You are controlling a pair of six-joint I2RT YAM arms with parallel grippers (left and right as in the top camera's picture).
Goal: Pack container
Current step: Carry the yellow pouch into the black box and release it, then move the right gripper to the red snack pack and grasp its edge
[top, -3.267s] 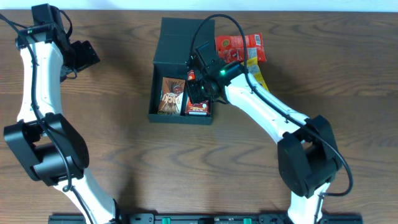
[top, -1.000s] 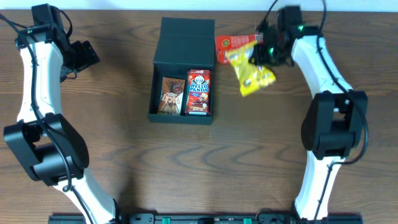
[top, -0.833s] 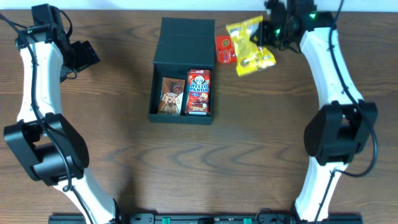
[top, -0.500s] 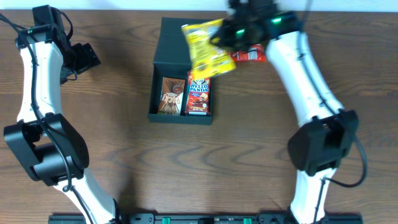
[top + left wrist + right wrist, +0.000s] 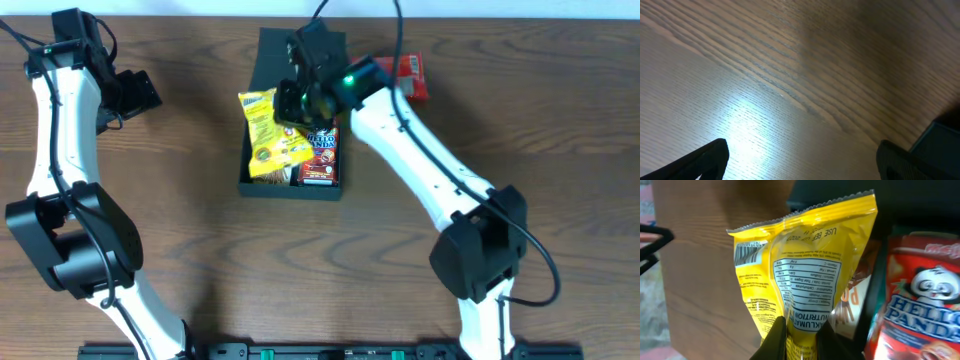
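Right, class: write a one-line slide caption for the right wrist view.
Right gripper holds yellow snack bag over the container, beside the Hello Panda box.

Dark brown wooden table (image 5: 190, 260), long grain lines running across, matte finish. Bright white glare patch (image 5: 742, 117) on wood in left wrist view (grain still readable inside it). Pale strip (image 5: 150, 8) beyond far edge; wall or floor, cannot tell. Black rail (image 5: 330, 352) along near edge.

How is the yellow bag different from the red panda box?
The yellow bag is a soft pouch held by the right gripper; the Hello Panda box is stiff and lies in the container. The bag shows its nutrition label; the box shows a panda. Both are snack packs.
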